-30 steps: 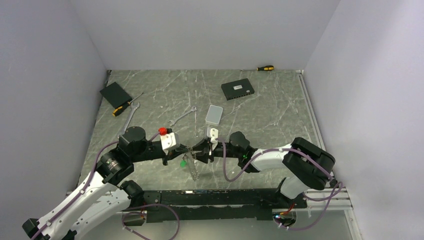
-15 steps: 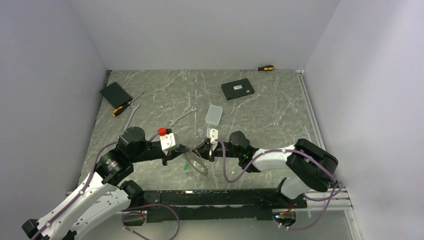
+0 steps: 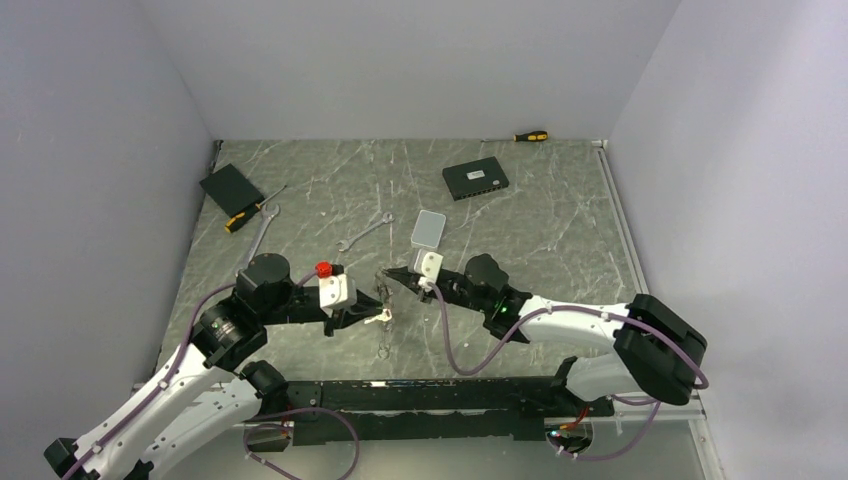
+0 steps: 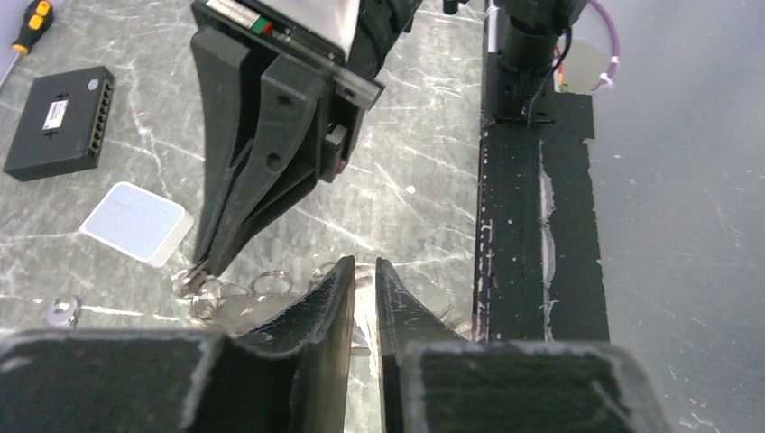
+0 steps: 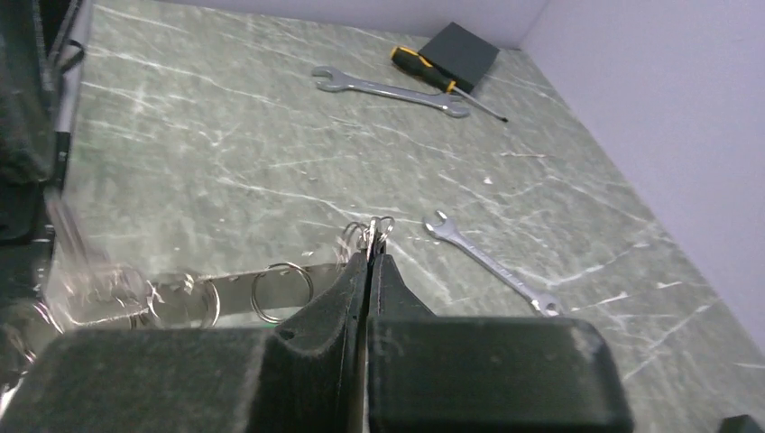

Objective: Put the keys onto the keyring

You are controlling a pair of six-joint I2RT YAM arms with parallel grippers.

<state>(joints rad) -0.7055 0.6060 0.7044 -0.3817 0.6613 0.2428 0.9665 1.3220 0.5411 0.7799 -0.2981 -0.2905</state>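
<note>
The keyring hangs as a bunch of thin silver loops between my two grippers. My right gripper is shut on its wire loops. More rings and blurred keys trail off to the front. In the left wrist view the right gripper's fingers come down onto the rings. My left gripper has its jaws a narrow gap apart, with pale blurred metal showing in the gap. One key hangs by the left gripper.
A small ring lies below the grippers. Behind them are a small wrench, a white box and a black box. At back left lie a black block, a screwdriver and a long wrench. Another screwdriver lies at the back wall.
My right gripper shut on the keyring, then drew back and away from the bases, lifting the bunch. My left gripper's jaws parted a little and it moved slightly to the front.
</note>
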